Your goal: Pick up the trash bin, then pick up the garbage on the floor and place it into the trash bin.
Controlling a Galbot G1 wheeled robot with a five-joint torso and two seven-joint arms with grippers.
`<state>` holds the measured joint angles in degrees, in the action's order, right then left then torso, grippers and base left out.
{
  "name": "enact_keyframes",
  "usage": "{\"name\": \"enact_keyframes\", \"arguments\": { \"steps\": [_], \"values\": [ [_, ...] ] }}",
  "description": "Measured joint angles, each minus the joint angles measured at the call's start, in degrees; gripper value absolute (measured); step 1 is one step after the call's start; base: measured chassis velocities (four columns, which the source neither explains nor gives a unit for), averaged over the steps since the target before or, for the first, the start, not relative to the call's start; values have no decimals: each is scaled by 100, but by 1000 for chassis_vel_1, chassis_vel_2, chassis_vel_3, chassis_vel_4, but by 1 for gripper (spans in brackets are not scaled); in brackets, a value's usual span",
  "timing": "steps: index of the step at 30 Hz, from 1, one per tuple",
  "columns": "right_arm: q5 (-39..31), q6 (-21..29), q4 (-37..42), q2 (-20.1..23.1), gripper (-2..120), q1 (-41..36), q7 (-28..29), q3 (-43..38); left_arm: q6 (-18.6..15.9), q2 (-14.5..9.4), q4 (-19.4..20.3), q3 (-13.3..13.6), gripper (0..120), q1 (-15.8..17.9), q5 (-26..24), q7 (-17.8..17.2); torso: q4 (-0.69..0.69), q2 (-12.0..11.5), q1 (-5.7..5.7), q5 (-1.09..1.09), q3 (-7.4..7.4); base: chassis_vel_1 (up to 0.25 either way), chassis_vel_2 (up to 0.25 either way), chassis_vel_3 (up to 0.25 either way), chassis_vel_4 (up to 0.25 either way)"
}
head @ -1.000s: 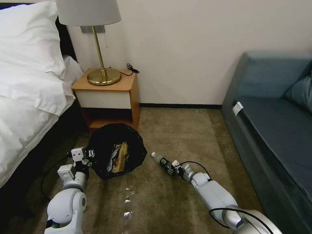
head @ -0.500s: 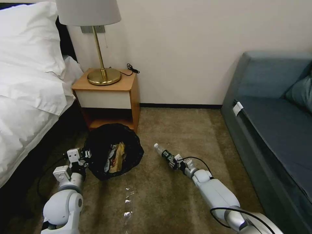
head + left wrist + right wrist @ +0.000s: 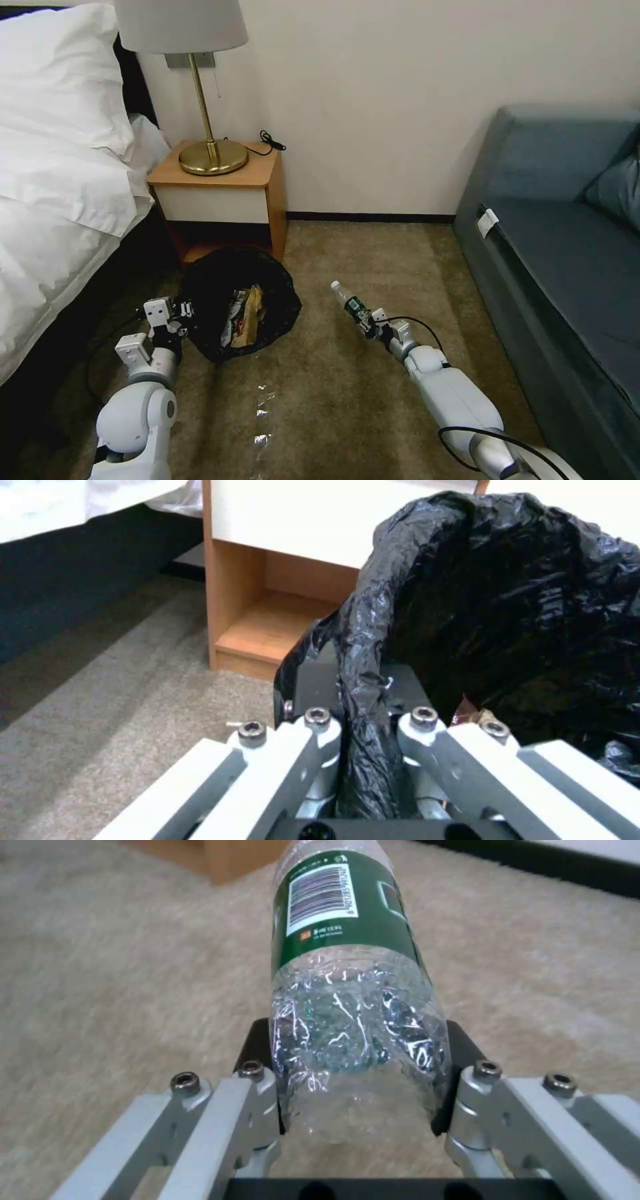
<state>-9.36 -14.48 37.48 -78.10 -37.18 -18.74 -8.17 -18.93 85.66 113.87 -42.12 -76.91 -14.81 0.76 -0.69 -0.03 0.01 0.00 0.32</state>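
So we were pretty far along here. Our left gripper (image 3: 179, 312) was clamped on the rim of the bin (image 3: 241, 305), fingers (image 3: 313, 740) pinched together over the black bag (image 3: 493, 610); the bin was held up off the carpet (image 3: 347, 400) right in front of the nightstand (image 3: 220, 200), at about 11 o'clock from us. At least two wrappers (image 3: 243, 319) were already lying inside it. Our right gripper (image 3: 368, 321) had the bottle (image 3: 349, 301) squeezed by its bottom end between the fingers (image 3: 460, 1080), cap pointing away, at roughly 3 o'clock from the bin and clear of it. We reckoned what was left was getting that bottle over the opening and dropping it in; we couldn't spot any brown paper on the floor, might've been in the bag already.

Compared with a second before, the bottle had moved up and away from the bin, toward the sofa (image 3: 567, 253) side, and the left arm had wobbled the bin a bit but brought it back close to the same spot.
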Motion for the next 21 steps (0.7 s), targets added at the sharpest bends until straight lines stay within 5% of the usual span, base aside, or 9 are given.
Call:
{"name": "enact_keyframes", "arguments": {
  "steps": [12,21],
  "values": [
    [-491,-18,342,-45,34,82,178,-422,0,-21,-67,-60,5,136,-51,-3,1,0,0,0,1,0,0,0,0],
    [-1081,-136,1628,52,34,-83,441,-165,0,-4,-161,9,5,260,-46,-6,0,0,0,-1,0,0,0,0,0]
  ]
}}
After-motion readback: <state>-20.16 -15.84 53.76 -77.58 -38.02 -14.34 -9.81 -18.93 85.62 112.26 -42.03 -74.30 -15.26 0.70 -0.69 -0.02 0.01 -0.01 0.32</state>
